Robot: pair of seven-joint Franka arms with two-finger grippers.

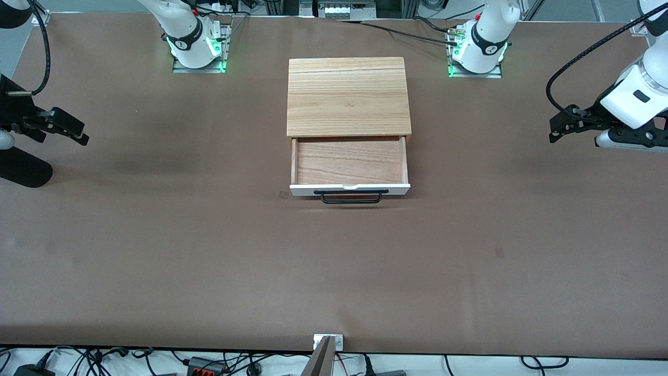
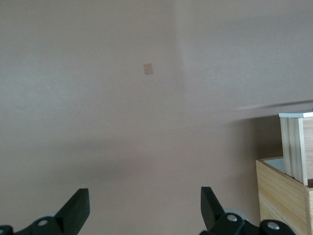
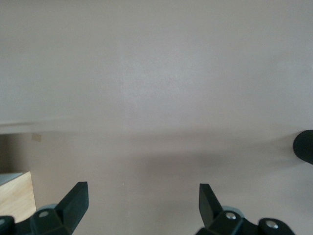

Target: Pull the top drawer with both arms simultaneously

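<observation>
The top drawer (image 1: 349,161) stands pulled out of the light-wood cabinet (image 1: 348,96) toward the front camera, its reddish-brown inside bare. Its white front panel (image 1: 349,189) carries the black bar handle (image 1: 350,197). My left gripper (image 1: 556,128) hangs open and empty over the table at the left arm's end, well away from the drawer; the left wrist view shows it (image 2: 145,205) with jaws wide, and the drawer's side (image 2: 296,147) at the edge. My right gripper (image 1: 78,131) hangs open and empty over the right arm's end; it also shows in the right wrist view (image 3: 143,203).
The brown table (image 1: 334,271) carries small tape patches (image 1: 283,195) (image 1: 499,253). A black rounded object (image 1: 23,167) lies at the right arm's end of the table, under the right gripper. The arm bases (image 1: 195,47) (image 1: 477,52) stand on either side of the cabinet's back.
</observation>
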